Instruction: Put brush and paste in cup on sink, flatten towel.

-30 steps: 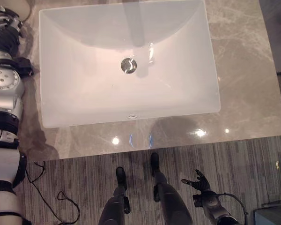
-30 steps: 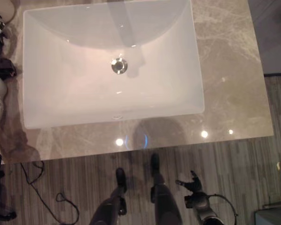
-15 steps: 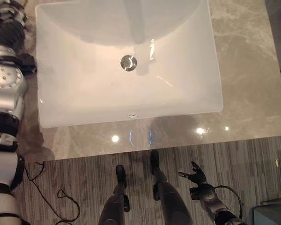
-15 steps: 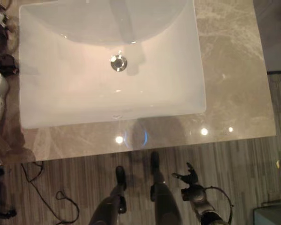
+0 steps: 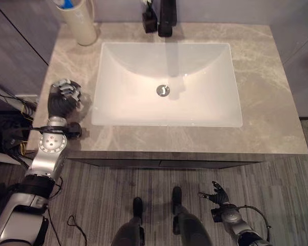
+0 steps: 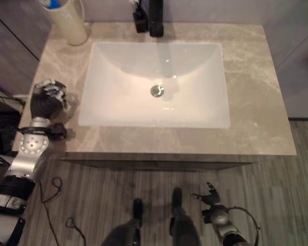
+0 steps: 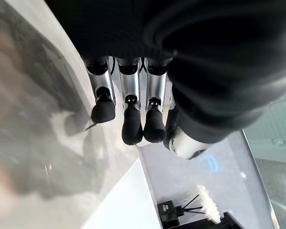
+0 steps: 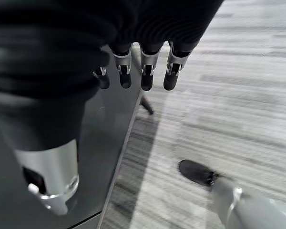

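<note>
Camera has pulled back and up since the earlier frame, so the whole sink (image 5: 167, 84) and worktop (image 5: 269, 87) now show, with the far edge in view; the things themselves look unmoved. Left hand (image 5: 63, 97) now sits over the worktop's left strip, just beside the sink's left rim, fingers (image 7: 132, 125) curled down, holding nothing; whether the tips touch the stone, can't tell. Right hand (image 5: 217, 197) hangs low over the floor (image 5: 277, 195) at near right, well apart from the worktop, fingers (image 8: 145, 81) loosely spread, holding nothing.

Cup (image 5: 80, 23) stands upright at the far left corner of the worktop, something white with a blue end poking out of its top; brush or paste, can't tell. Black faucet (image 5: 167, 18) stands at far centre behind the sink, a small black holder (image 5: 149, 20) just to its left. Drain (image 5: 163, 90) at the basin centre.
</note>
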Robot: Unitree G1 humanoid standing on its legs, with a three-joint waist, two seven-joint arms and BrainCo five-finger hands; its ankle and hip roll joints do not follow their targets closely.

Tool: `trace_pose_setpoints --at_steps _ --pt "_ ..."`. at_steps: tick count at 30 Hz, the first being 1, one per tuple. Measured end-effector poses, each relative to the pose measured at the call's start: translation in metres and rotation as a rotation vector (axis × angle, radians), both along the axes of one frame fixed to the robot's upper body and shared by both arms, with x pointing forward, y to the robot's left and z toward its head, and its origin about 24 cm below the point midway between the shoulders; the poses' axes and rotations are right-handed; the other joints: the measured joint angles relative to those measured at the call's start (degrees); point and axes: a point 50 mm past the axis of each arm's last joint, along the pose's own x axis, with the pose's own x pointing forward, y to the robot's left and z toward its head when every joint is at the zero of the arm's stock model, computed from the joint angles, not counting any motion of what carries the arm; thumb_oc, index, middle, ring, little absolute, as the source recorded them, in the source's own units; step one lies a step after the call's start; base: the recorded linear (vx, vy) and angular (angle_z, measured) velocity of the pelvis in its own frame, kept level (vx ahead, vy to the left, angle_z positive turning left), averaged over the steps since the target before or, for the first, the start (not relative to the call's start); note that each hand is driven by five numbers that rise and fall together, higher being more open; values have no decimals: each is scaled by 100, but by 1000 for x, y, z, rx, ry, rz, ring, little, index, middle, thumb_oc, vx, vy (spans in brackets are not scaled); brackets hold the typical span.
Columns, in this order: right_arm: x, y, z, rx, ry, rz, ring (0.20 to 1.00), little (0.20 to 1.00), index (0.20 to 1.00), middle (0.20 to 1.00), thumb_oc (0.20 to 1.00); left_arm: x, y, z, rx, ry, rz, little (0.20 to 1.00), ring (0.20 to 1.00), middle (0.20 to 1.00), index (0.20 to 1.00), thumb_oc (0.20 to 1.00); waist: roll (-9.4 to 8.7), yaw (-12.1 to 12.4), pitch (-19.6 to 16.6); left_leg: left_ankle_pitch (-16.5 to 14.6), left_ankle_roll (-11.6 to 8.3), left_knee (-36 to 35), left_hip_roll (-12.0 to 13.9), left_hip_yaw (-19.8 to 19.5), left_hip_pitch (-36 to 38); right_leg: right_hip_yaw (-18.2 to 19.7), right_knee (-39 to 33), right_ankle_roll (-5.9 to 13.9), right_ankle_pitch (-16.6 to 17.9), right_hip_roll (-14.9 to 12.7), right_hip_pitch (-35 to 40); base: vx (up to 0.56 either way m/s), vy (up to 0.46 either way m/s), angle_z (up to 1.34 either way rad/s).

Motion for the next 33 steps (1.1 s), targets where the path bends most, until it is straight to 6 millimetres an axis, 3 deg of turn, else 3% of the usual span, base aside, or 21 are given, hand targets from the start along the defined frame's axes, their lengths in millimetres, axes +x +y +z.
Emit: trace_pose_setpoints --at_steps 1,2,4,5,6,7,8,9,10,13,17,18,19,20,21,23,26,28,30,32,33 --pt "6 1 5 0 -27 24 1000 1000 1000 1000 1000 -1 -4 -7 8 18 -7 200 200 200 200 200 125 -36 -1 -59 126 96 90 36 149 -28 548 135 13 -41 -96 22 63 0" --pt "6 4 5 -2 -27 44 1000 1000 1000 1000 1000 -3 -5 -10 18 25 -14 200 200 200 200 200 164 -16 -71 -81 128 112 94 20 239 -61 998 154 9 -102 -227 23 65 25" --pt "7 9 6 2 -32 73 1000 1000 1000 1000 1000 -4 -6 -15 15 40 -20 200 200 200 200 200 195 -123 -146 -49 211 166 109 -211 202 387 1852 152 -487 14 -428 109 68 50" --pt "7 9 6 2 -31 71 1000 1000 1000 1000 1000 -5 -6 -17 17 48 -20 200 200 200 200 200 158 -90 -165 -55 202 168 88 -221 188 299 2027 128 -571 42 -483 165 54 21" --pt "8 12 5 12 -24 80 1000 1000 1000 1000 1000 -7 0 -25 17 77 1 200 200 200 200 200 170 2 -192 -82 175 150 184 -250 193 330 1699 119 -1028 272 -421 134 -29 -2" --pt "7 15 3 19 -15 87 1000 1000 1000 1000 1000 -8 3 -28 22 99 11 200 200 200 200 200 137 21 -228 -100 151 147 206 -242 192 60 1175 24 -1088 271 -259 133 -41 19" --pt "-9 19 -10 36 46 74 1000 1000 1000 1000 1000 -11 6 -34 26 122 16 200 200 200 200 200 -296 23 -543 -199 -26 89 -28 -385 229 -296 -24 -283 -671 108 174 297 -174 41" --pt "-16 15 -14 25 75 66 1000 1000 1000 1000 1000 -13 5 -37 37 133 1 200 200 200 200 200 -285 -7 -611 -313 -32 235 -28 -399 217 -382 37 -225 -761 143 201 334 -175 43" --pt "-18 12 -16 16 95 57 1000 1000 1000 1000 1000 -15 4 -41 52 146 -5 200 200 200 200 200 -217 4 -637 -331 -228 285 142 -427 292 -415 -8 -346 -859 282 377 279 -160 16" --pt "-36 2 -24 -3 154 35 1000 1000 1000 1000 1000 -21 5 -52 48 184 -16 200 200 200 200 200 -189 4 -835 -495 -451 747 249 -366 329 -546 -453 -421 -871 477 864 119 -112 15" --pt "-41 -4 -25 -24 170 33 1000 1000 1000 1000 1000 -15 -1 -48 28 163 -31 200 200 200 200 200 -235 -10 -868 -530 -719 2148 218 -65 -576 -684 -693 -511 -809 386 887 76 -65 25" --pt "-42 -4 -26 -31 176 37 1000 1000 1000 1000 1000 -14 -5 -48 19 160 -38 200 200 200 200 200 -253 -32 -876 -407 -825 2395 245 304 -752 -749 -749 -604 -758 329 903 171 38 24" --pt "-41 -5 -26 -35 175 37 1000 1000 1000 1000 1000 -13 -5 -48 19 158 -37 200 200 200 200 200 -243 -110 -856 -419 -859 2399 322 445 -817 -765 -815 -708 -804 306 975 238 76 30" --pt "-42 -5 -26 -35 179 33 1000 1000 1000 1000 1000 -11 -4 -45 23 154 -35 200 200 200 200 200 -278 -130 -832 -528 -690 2308 409 763 -797 -809 -1003 -846 -760 310 1088 193 112 5" --pt "-40 -5 -25 -37 173 34 1000 1000 1000 1000 1000 -10 -3 -43 22 146 -29 200 200 200 200 200 -310 -114 -808 -523 -692 1875 480 845 -699 -708 -1084 -794 -739 325 1115 203 139 -9" --pt "-38 -6 -23 -46 163 26 1000 1000 1000 1000 1000 -10 -2 -43 23 144 -21 200 200 200 200 200 -271 -130 -778 -355 -807 1069 731 812 -651 -605 -1253 -657 -640 425 1167 186 133 -32" --pt "-37 -9 -22 -57 157 18 1000 1000 1000 1000 1000 -7 0 -42 25 148 -11 200 200 200 200 200 -241 -135 -681 102 -874 330 1117 849 -702 -502 -1422 -701 -589 526 1258 198 125 -27" --pt "-37 -12 -22 -66 157 0 1000 1000 1000 1000 1000 -4 3 -40 24 147 8 200 200 200 200 200 -169 -133 -573 438 -1127 -87 1495 804 -820 -382 -1482 -628 -619 631 1400 320 242 -36" --pt "-41 -19 -22 -77 161 -38 1000 1000 1000 1000 1000 -4 4 -41 23 151 16 200 200 200 200 200 -117 -108 -494 530 -1080 -78 1506 720 -792 -258 -1480 -654 -637 600 1554 355 326 -48" --pt "-47 -37 -20 -114 177 -80 1000 1000 1000 1000 1000 -7 6 -42 20 149 26 200 200 200 200 200 133 85 -506 455 -957 -78 1415 509 -491 155 -1505 -467 -664 609 1674 169 224 -95" --pt "-50 -43 -19 -129 184 -89 1000 1000 1000 1000 1000 -7 8 -41 23 145 30 200 200 200 200 200 206 122 -495 863 -912 -80 1362 406 -446 249 -1475 -351 -701 548 1739 283 499 -69"
